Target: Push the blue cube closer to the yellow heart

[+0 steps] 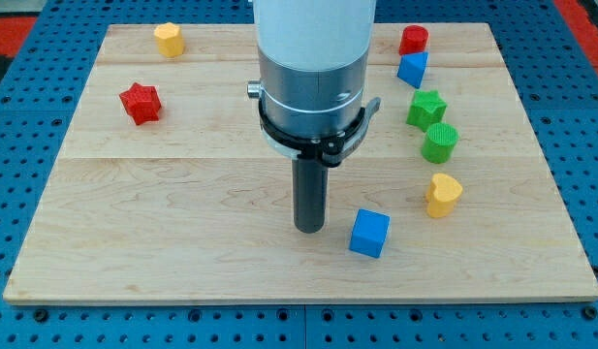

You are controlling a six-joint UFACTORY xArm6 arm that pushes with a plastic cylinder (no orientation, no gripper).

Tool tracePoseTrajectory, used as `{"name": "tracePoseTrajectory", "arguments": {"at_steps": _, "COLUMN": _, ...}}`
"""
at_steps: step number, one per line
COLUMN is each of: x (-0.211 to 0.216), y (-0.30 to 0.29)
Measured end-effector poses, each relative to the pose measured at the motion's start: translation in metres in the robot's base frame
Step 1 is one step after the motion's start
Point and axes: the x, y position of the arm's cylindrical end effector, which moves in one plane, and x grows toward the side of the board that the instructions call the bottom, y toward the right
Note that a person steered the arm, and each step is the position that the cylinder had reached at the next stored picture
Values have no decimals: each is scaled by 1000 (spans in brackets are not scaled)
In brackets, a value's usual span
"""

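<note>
The blue cube [369,234] sits near the view's bottom, right of centre. The yellow heart [442,194] stands to its upper right, a short gap away. My tip [309,228] rests on the board just left of the blue cube, with a small gap between them. The arm's wide grey and white body rises above the rod and hides the board's top middle.
A green cylinder [440,142] and a green star [426,108] stand above the yellow heart. A blue block [412,69] and a red cylinder [413,40] are at the top right. A red star [141,103] and a yellow block [168,39] are at the left. The wooden board's bottom edge [299,296] runs close below the cube.
</note>
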Motion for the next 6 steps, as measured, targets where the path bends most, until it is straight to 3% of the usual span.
{"name": "tracePoseTrajectory", "arguments": {"at_steps": 3, "x": 21, "y": 86}}
{"name": "tracePoseTrajectory", "arguments": {"at_steps": 5, "x": -10, "y": 95}}
{"name": "tracePoseTrajectory", "arguments": {"at_steps": 6, "x": -10, "y": 65}}
